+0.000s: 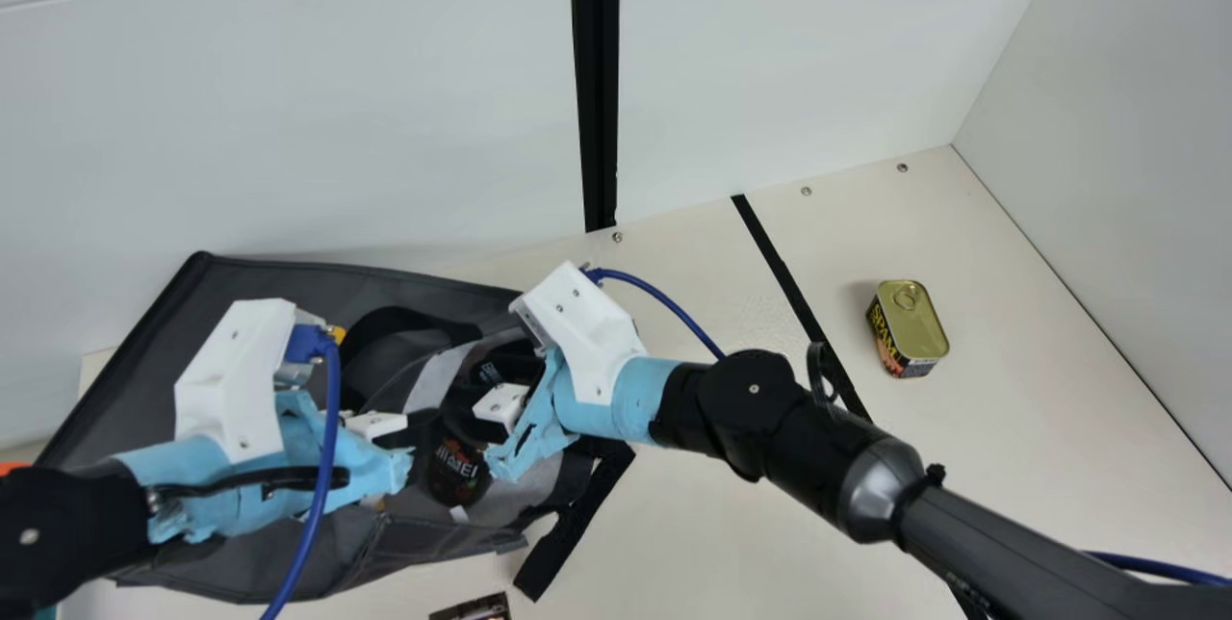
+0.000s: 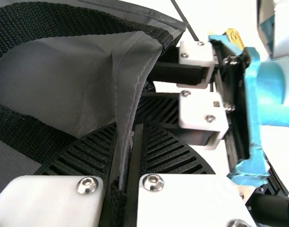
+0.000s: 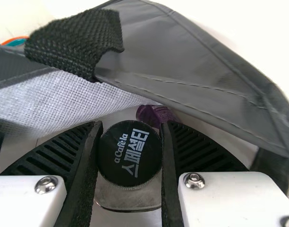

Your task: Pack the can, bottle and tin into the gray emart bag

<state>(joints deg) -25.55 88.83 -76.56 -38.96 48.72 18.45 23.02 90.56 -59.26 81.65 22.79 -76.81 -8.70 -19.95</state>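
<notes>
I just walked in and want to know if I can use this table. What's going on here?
The robot is packing a gray bag. Its left gripper is pinching the bag's edge, while its right gripper has its fingers around the black cap of a bottle at the bag's opening. Something purple shows near the cap, but I can't tell what it is. The tin stands apart on the table, not yet packed, so the job looks unfinished.

A robotics lab: cabled arms (image 1: 751, 399), white panels (image 1: 337, 119)
</notes>
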